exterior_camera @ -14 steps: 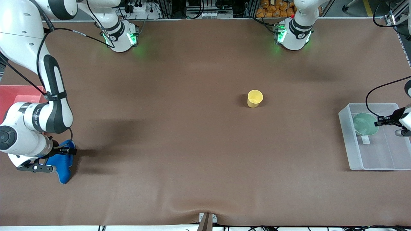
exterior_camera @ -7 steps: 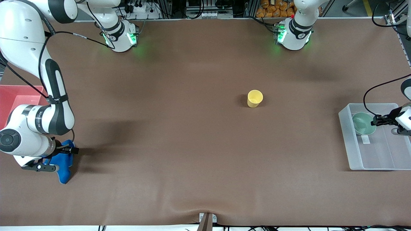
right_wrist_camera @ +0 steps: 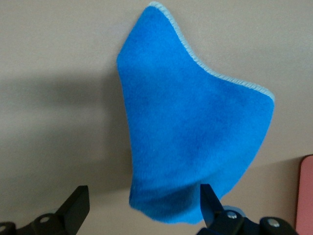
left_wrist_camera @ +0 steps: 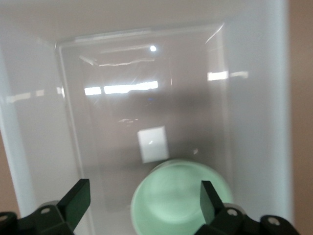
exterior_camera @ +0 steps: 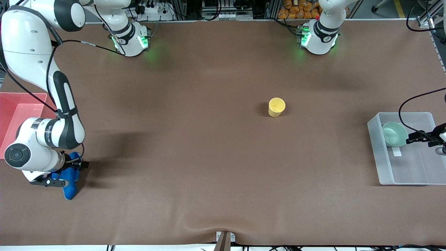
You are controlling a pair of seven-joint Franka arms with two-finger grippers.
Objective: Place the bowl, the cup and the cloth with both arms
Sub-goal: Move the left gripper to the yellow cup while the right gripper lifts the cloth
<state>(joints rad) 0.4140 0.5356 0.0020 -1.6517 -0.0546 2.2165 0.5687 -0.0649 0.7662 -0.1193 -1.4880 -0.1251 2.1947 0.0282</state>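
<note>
Our right gripper (right_wrist_camera: pixel 142 215) hovers with fingers spread directly over the cloth (right_wrist_camera: pixel 195 132) on the table; our left gripper (left_wrist_camera: pixel 142 210), also spread, sits above the bowl (exterior_camera: pixel 394 134) in the clear bin (exterior_camera: pixel 400 179).

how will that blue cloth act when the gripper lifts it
The blue cloth lies humped and folded on the table, so it will probably go limp and drape from whatever point is pinched. Its fuzzy surface suggests a pinch would hold without slipping. It looks thin, so likely light, and a push would probably bunch it.
</note>
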